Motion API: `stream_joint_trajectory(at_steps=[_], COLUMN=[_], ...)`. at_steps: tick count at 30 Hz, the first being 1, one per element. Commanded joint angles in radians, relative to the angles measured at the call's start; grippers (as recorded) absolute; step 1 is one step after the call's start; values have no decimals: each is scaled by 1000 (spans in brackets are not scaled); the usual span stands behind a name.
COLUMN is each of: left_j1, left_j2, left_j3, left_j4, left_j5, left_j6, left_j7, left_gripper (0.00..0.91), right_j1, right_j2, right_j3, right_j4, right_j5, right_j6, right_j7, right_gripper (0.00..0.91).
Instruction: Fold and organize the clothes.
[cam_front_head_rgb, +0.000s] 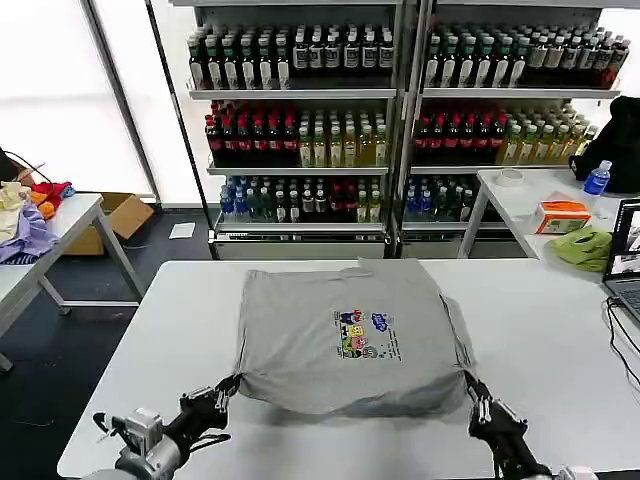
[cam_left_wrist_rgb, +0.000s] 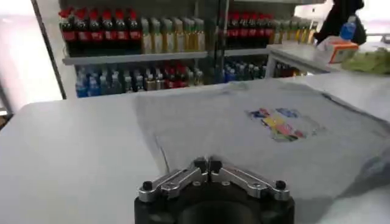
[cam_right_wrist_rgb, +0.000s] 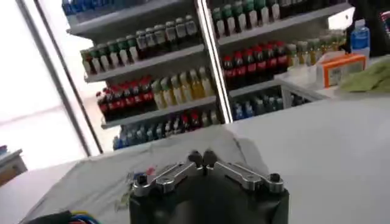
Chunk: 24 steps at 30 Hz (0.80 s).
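A light grey short-sleeved shirt (cam_front_head_rgb: 340, 340) lies folded to a rough square on the white table (cam_front_head_rgb: 150, 330), its multicolour chest print (cam_front_head_rgb: 362, 335) facing up. My left gripper (cam_front_head_rgb: 232, 383) is at the shirt's near left corner, which is drawn to a point into its shut jaws. My right gripper (cam_front_head_rgb: 471, 385) is pinched the same way on the near right corner. In the left wrist view the gripper (cam_left_wrist_rgb: 207, 162) is shut at the shirt's (cam_left_wrist_rgb: 274, 122) edge. In the right wrist view the gripper (cam_right_wrist_rgb: 203, 158) is shut against the grey shirt (cam_right_wrist_rgb: 177, 155).
A laptop (cam_front_head_rgb: 625, 260) stands at the table's right edge. A second table behind it holds a lime-green cloth (cam_front_head_rgb: 585, 245) and an orange box (cam_front_head_rgb: 562, 215). A side table at the left carries a coloured garment pile (cam_front_head_rgb: 30, 215). Bottle shelves (cam_front_head_rgb: 300, 110) fill the back.
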Motion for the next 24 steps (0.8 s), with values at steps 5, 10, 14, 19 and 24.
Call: stream_joint_trajectory(at_steps=[5, 10, 14, 19, 24], left_j1=[-425, -480, -480, -469, -410], left_j2=[-4, -37, -59, -61, -46], left_j3=[113, 150, 155, 131, 88], left_j4=[385, 478, 512, 507, 439], left_j5=[-106, -76, -39, -37, -12], left_j6=[1, 1, -1, -2, -2], left_j7=[17, 31, 50, 33, 15], left_gripper=[20, 20, 907, 907, 907], right_j1=[419, 492, 541, 552, 513], right_j2=[-31, -28, -7, 16, 13], right_j3=[-68, -118, -171, -197, -179], right_j4=[-379, -484, -549, -551, -489], right_j5=[-50, -96, -165, -196, -195], right_j6=[-4, -43, -57, -60, -68], right_j7=[32, 2, -27, -27, -15], right_gripper=[0, 0, 907, 907, 907])
